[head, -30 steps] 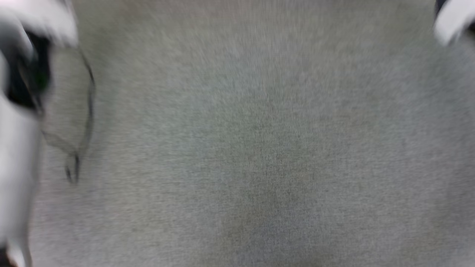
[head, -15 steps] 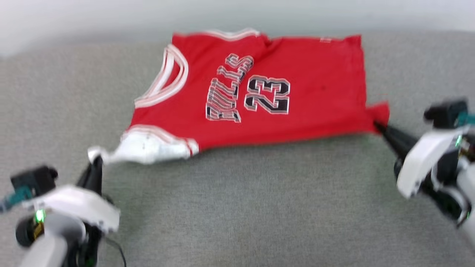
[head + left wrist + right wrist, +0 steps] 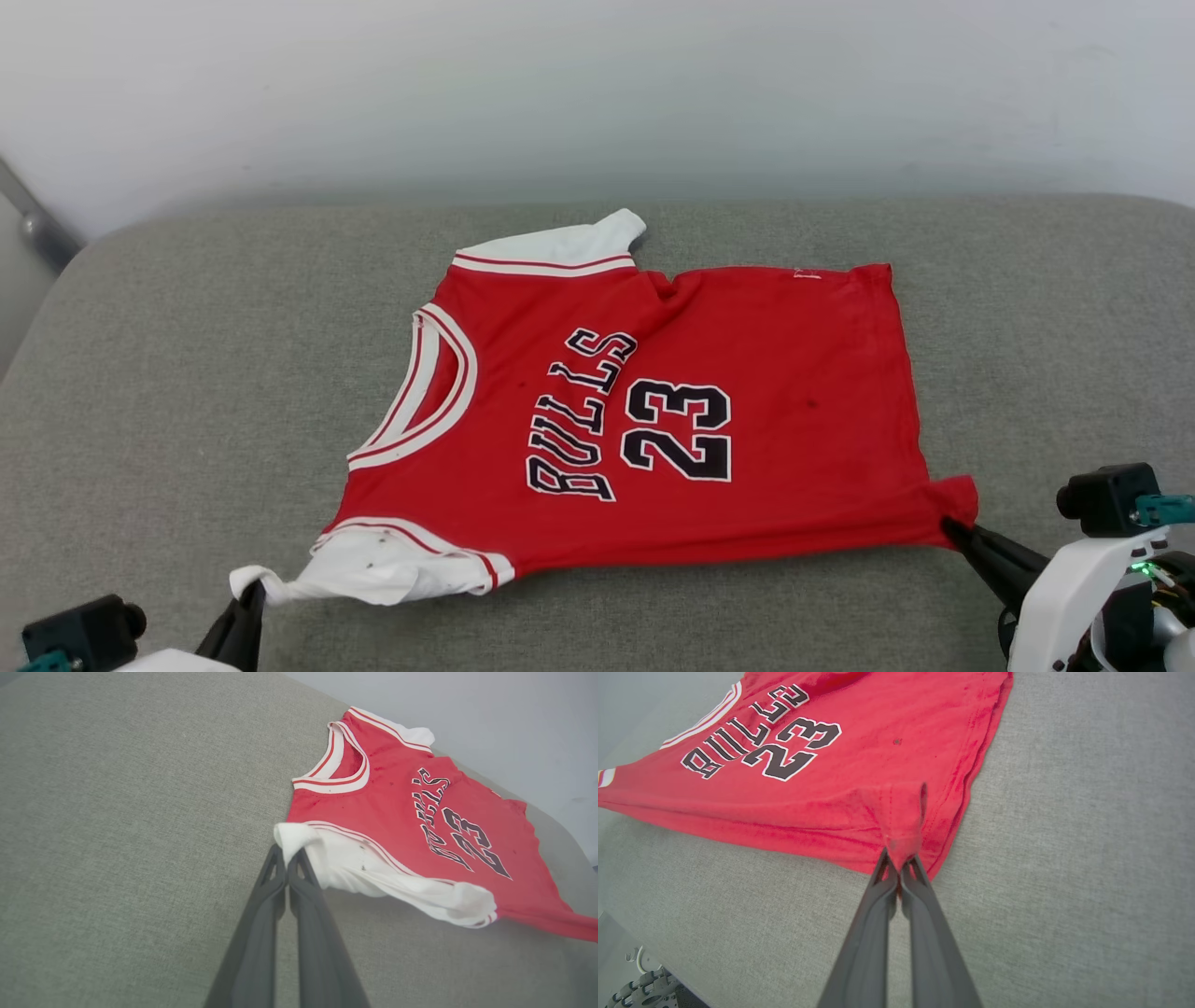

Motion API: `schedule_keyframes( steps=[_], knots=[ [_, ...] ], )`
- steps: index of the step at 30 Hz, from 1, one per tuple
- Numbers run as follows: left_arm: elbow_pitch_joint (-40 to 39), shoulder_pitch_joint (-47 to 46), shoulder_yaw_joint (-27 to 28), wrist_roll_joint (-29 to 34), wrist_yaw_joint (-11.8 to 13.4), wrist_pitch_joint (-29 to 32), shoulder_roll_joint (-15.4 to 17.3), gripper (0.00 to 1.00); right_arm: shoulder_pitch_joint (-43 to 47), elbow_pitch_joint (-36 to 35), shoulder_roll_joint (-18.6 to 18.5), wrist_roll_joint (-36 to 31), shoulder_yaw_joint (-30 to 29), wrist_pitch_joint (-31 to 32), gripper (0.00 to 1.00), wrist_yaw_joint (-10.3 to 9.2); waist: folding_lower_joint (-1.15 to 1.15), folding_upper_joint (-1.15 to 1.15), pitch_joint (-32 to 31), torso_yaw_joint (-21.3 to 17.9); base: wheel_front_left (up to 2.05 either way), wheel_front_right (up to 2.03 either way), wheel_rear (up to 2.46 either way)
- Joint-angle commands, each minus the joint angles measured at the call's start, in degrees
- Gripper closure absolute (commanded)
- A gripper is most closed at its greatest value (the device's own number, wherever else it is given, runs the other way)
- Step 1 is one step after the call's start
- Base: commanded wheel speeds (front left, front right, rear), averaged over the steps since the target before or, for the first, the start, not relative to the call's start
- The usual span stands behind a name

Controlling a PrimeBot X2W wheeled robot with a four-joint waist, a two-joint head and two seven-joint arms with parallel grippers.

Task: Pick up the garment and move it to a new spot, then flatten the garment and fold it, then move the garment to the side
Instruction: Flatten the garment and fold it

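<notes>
Between the earlier head view and this one the camera had swung upward and the blur had cleared, while the garment (image 3: 747, 392) lay spread on the grey cushion (image 3: 187, 373), print up, collar toward the robot's left. The left hand (image 3: 287, 861) was clenched on the tip of the near white sleeve (image 3: 355, 868), and the right hand (image 3: 901, 861) was pinched tight on the near hem corner (image 3: 901, 812). The near edge seemed slightly lifted between them, though that was hard to judge.
</notes>
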Motion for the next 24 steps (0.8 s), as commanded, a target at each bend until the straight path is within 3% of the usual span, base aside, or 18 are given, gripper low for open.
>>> schedule_keyframes(
  steps=[1, 5, 10, 21, 22, 24],
  knots=[
    [-1.01, 0.11, 0.59, 0.5, 0.52, 0.11, 0.65, 1.0, 1.27, -0.99, 0.36, -0.48, -1.13, 0.58, 1.0, -0.08, 0.03, 0.0, 0.24, 0.05, 0.0, 0.0, 0.0],
    [-3.78, -4.4, 0.12, 1.92, 0.73, 1.18, 1.86, 1.0, 2.07, -6.06, 3.08, -4.24, -7.28, 4.05, 1.0, -0.07, 0.03, 0.0, 2.13, -0.29, 0.0, 0.0, 0.0],
    [-0.3, -14.09, -2.23, 2.74, -1.84, 1.15, -0.38, 1.0, -2.05, -7.04, 6.2, -8.52, -10.7, 6.86, 1.0, -0.06, 0.03, 0.0, 5.5, -0.84, 0.0, 0.0, 0.0],
    [15.93, -36.29, -7.02, 5.66, -9.41, -0.88, -5.58, 1.0, -11.27, -1.67, 8.29, -10.71, -10.52, 8.08, 1.0, -0.06, 0.03, 0.0, 13.6, -1.08, 0.0, 0.0, 0.0],
    [20.5, -39.47, -7.4, 5.37, -11.32, -1.27, -6.29, 1.0, -12.7, 0.15, 8.21, -10.62, -9.35, 7.64, 1.0, -0.05, 0.03, 0.0, 14.97, -1.46, 0.0, 0.0, 0.0],
    [23.59, -40.74, -7.76, 4.87, -12.45, -1.06, -6.72, 1.0, -13.59, 1.38, 8.07, -10.86, -8.38, 6.95, 1.0, -0.05, 0.03, 0.0, 15.74, -1.76, 0.0, 0.0, 0.0]
  ],
)
